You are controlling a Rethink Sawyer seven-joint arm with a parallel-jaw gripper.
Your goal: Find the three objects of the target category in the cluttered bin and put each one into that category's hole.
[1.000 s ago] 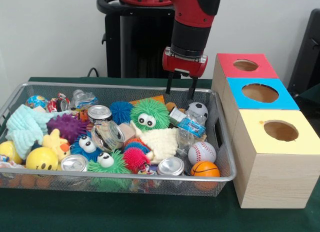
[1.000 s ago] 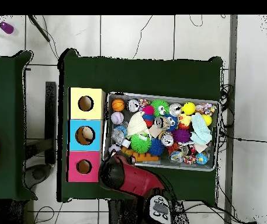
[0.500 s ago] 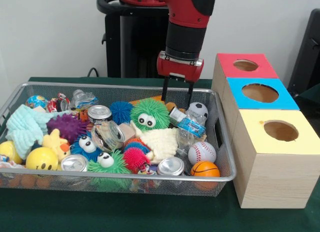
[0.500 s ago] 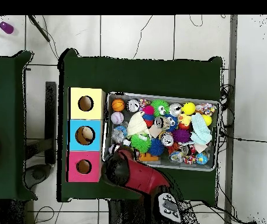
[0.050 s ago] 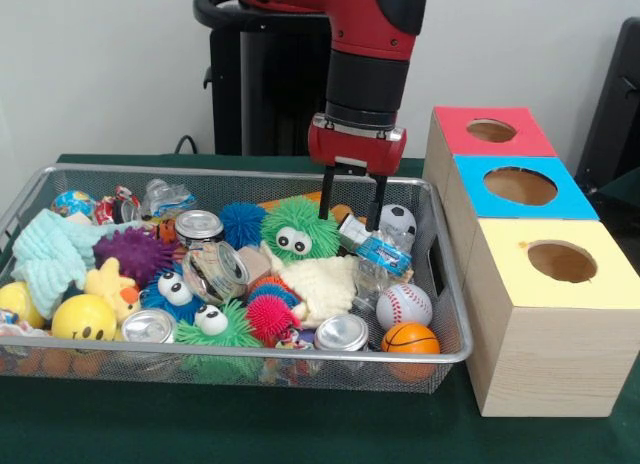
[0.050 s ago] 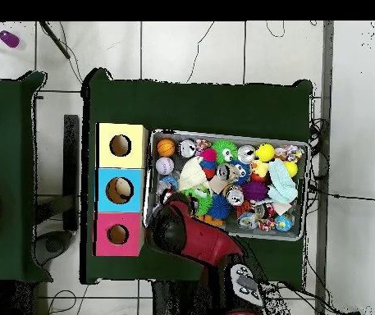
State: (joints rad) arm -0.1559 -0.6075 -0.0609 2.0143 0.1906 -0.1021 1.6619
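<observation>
The red and black arm (image 5: 365, 54) comes straight down over the far right part of the silver wire-mesh bin (image 5: 60, 174), wrist vertical. Its gripper (image 5: 350, 206) hangs released, the two dark fingers (image 5: 324, 194) spread and pointing downward, between the green fuzzy ball with googly eyes (image 5: 297, 229) and the black-and-white soccer ball (image 5: 397, 220), grasping nothing. Below it a crushed clear plastic bottle with a blue label (image 5: 372, 252) lies tilted, its long axis running diagonally toward the bin's right wall. Beside the bin's right edge stand the red (image 5: 490, 132), blue (image 5: 520, 186) and yellow (image 5: 560, 261) holed boxes.
</observation>
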